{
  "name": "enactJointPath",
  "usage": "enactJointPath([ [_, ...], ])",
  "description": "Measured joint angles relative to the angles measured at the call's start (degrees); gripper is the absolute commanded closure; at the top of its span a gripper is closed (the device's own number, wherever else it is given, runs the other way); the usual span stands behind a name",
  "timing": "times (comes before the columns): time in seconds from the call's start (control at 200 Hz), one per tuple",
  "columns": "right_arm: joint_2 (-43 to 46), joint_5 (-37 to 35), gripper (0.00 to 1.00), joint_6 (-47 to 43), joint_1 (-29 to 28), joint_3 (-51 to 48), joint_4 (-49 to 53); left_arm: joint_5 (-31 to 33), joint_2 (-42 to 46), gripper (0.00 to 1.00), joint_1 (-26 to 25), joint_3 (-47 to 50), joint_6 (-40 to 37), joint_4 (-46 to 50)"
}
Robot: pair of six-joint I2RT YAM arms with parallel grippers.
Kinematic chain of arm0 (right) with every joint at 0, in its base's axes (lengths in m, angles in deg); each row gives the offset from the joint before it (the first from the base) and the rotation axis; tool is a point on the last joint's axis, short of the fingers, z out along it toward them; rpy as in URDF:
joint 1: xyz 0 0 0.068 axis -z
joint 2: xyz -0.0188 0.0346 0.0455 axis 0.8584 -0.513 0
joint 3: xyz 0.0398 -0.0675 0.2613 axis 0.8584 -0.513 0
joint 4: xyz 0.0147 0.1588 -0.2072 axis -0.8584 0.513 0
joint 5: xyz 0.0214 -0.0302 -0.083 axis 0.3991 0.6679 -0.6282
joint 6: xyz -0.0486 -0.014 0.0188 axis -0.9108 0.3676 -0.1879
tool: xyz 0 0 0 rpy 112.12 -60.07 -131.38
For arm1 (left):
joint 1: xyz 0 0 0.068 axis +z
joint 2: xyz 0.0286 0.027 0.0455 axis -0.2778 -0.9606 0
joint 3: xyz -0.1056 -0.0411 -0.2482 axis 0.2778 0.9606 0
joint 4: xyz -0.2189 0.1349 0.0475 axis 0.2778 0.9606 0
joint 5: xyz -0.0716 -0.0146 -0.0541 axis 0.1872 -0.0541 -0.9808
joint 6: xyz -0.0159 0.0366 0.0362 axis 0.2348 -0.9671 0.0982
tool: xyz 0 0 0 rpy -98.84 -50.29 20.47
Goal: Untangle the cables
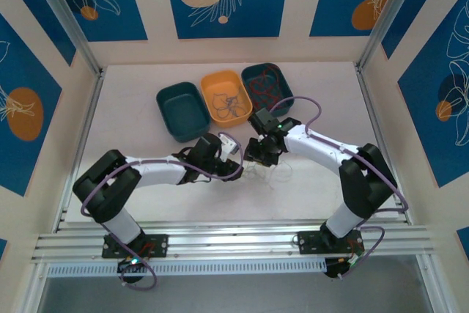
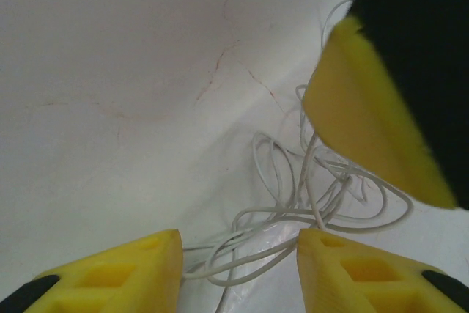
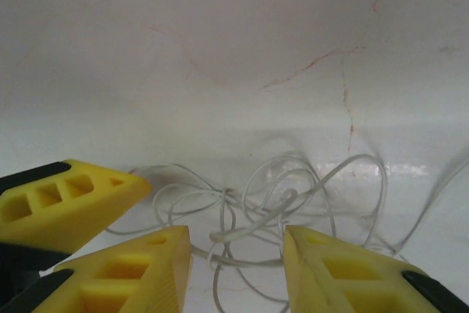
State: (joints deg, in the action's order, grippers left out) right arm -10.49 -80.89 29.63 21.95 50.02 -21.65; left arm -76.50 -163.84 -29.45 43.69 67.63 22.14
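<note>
Cables [image 2: 315,203]: white tangle lying on the counter [image 2: 110,71] between both pincers.
Left pincer [image 2: 238,243]: released, fingers astride white strands.
Right pincer [image 3: 236,236]: released, fingers astride the same tangle.
Bins: orange bin [image 1: 220,75] and teal bin [image 1: 284,80] hold further thin wires.

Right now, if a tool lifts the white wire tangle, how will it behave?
Probably floppy: the white wire tangle lies in loose curls on the table. Likely very light, as the strands are very thin. It would probably rise as a clump, since the loops cross one another.
</note>
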Motion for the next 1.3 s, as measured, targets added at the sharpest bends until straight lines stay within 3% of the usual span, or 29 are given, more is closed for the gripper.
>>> enactJointPath([
  [0.135,-1.4,-0.7,0.67,0.2,0.0,0.1,-0.9,-0.3,-0.5,0.49,0.0,0.3,0.5,-0.4],
  [0.31,-1.9,-0.9,0.83,0.5,0.1,0.1,-1.5,-0.4,-1.2,0.51,0.0,0.4,0.2,-0.3],
  [0.37,-1.9,-1.0,0.90,0.7,0.1,0.1,-1.6,-0.4,-1.7,0.56,0.0,0.4,-0.3,-0.3],
  [0.495,-1.8,-1.2,1.00,0.6,0.1,0.1,-1.6,-0.4,-3.6,0.79,0.0,0.4,-0.5,-0.4],
  [0.74,4.1,-4.8,1.00,0.2,0.1,0.1,0.4,1.0,-3.5,1.00,-0.1,0.5,1.1,-0.5],
  [1.07,18.4,-13.1,1.00,-2.7,0.9,1.6,7.4,9.7,5.5,1.00,-0.1,2.9,1.3,4.3],
  [1.3,23.5,-16.9,1.00,-6.0,2.3,4.9,11.5,14.4,10.3,1.00,0.4,4.6,1.3,8.0],
])
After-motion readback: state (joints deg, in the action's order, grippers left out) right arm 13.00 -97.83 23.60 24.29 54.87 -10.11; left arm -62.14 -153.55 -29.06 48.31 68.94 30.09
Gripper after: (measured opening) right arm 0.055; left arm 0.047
